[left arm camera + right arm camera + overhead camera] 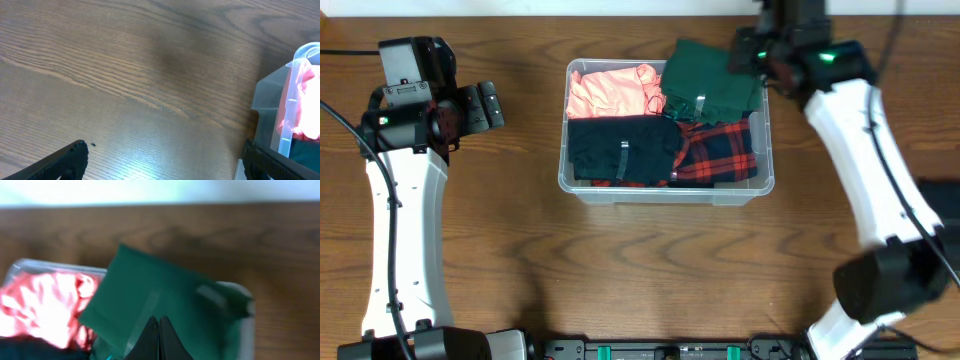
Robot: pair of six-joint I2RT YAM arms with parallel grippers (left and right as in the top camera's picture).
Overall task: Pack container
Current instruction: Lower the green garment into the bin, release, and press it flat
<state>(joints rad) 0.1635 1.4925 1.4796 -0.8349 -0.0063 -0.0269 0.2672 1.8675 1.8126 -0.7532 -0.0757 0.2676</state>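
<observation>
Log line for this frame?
left gripper open, clear of container | right gripper shut over green garment | garment overhangs container's back rim

garments in container, one overhanging far rim

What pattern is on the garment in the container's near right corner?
Red-and-black plaid garment; clearest in the overhead view.

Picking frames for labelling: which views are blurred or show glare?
Overhead: sharp, evenly lit, the container crisp. Left wrist: mild softness, a pale sheen on the table. Right wrist: blurred throughout, the green garment smeared, pink cloth overexposed.
</observation>
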